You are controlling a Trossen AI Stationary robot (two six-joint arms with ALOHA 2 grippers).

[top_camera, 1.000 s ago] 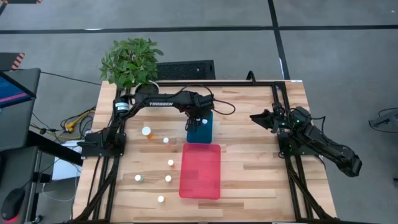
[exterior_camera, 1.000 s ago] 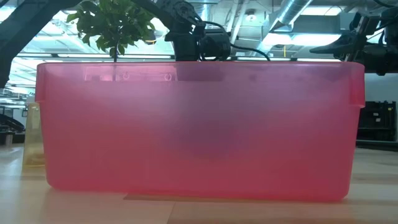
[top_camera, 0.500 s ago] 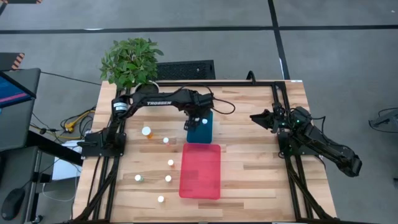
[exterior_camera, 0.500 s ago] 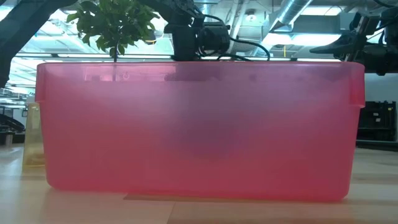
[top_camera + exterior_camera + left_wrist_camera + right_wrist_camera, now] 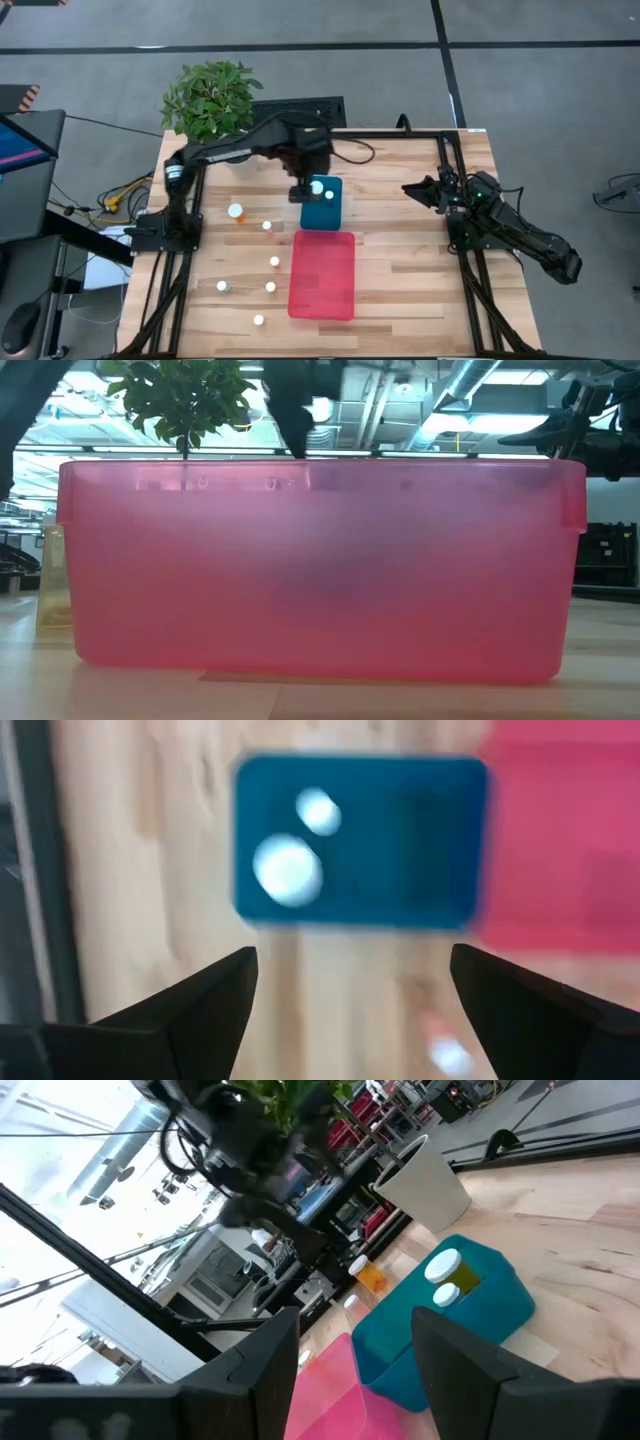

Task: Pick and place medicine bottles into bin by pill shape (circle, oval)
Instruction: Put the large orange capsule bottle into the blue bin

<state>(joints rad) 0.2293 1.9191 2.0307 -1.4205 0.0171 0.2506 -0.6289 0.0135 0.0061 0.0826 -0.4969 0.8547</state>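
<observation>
Resting in the small blue plastic bin (image 5: pixel 322 202), two white-capped medicine bottles (image 5: pixel 288 870) sit directly below the left end effector (image 5: pixel 350 985), its fingers spread wide and empty. Six more bottles (image 5: pixel 236 212) dot the wooden desk (image 5: pixel 400 250) beyond it, nearer this arm; the right end effector (image 5: pixel 418 189) idles apart, open.

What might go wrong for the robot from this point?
Six small bottles still stand on the table, several close together; one such bottle sits right beside the pink bin, so the open left gripper might bump the bin or knock a neighbour. The blue bin is small, so drops could miss.
</observation>
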